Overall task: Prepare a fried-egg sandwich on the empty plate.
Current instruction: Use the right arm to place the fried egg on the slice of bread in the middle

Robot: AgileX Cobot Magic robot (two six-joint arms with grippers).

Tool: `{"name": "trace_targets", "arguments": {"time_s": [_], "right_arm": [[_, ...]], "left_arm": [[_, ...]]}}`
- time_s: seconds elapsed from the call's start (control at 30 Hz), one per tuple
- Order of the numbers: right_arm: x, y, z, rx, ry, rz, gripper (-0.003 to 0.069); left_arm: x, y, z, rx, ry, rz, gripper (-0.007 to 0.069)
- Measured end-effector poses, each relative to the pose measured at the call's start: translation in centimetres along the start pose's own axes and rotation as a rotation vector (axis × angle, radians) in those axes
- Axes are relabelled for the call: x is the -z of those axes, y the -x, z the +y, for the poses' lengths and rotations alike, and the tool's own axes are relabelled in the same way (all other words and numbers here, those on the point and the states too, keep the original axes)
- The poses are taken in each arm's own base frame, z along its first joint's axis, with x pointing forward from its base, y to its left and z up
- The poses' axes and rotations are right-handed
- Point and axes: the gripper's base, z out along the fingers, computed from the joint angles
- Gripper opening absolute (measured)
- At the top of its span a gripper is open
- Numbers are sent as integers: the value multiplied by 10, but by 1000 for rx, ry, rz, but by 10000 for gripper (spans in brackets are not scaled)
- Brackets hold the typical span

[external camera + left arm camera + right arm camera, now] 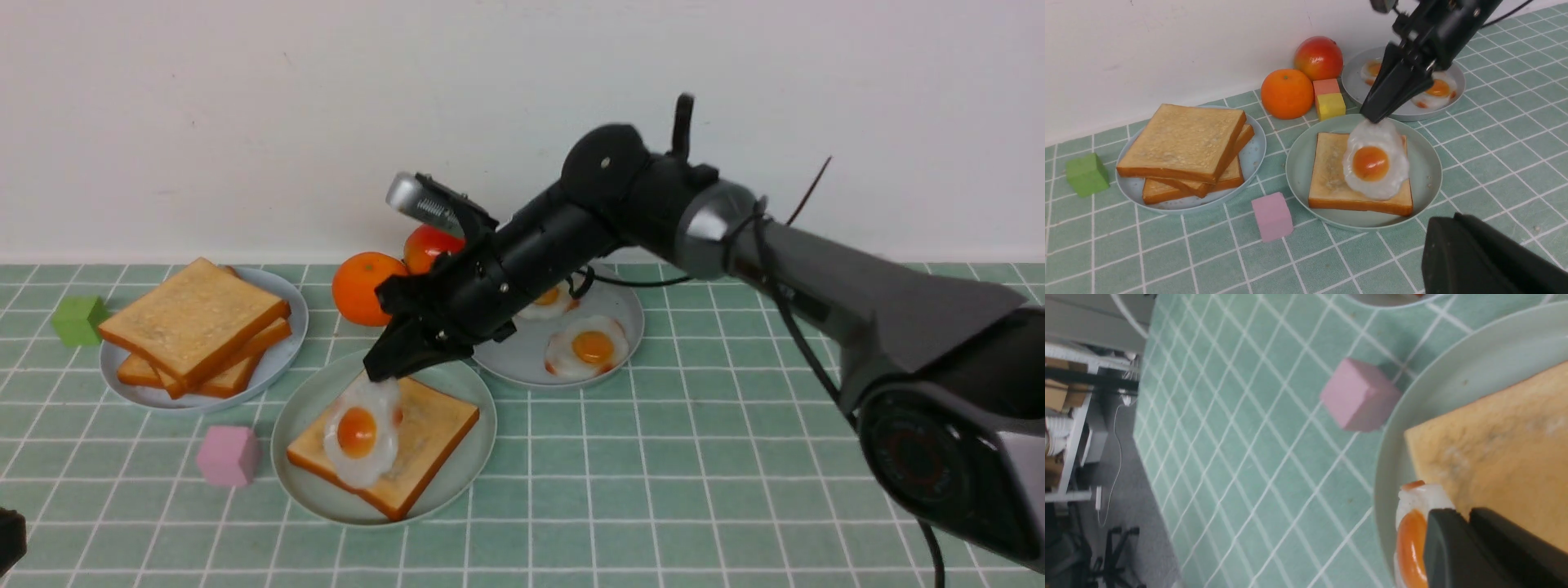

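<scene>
Right arm [816, 269] reaches across from the right, wrist angled down-left. Right gripper [382, 372] tips pinched on the edge of the fried egg [361, 433]. Left gripper [1453, 232] raised at near left, jaws closed.

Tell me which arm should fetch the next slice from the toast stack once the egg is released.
Left, probably. The stack sits on the robot's left side, and the left tool is shut and empty. The right tool is shut on the egg over the toast on the green plate.

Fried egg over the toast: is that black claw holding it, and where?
Yes: the right gripper pinches the fried egg by its white rim.
</scene>
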Motion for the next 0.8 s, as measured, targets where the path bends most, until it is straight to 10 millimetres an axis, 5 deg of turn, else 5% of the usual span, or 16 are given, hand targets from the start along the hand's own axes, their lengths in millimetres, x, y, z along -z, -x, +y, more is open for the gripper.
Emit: {"name": "trace_targets", "arguments": {"time_s": [0.6,0.8], "right_arm": [[-12,4,-36,-49,-64,-85,87],[-4,3,-42,18,-157,-53,344]], "left_arm": [[0,0,-1,13,-8,3,17],[0,0,-1,19,-13,5,20]]}}
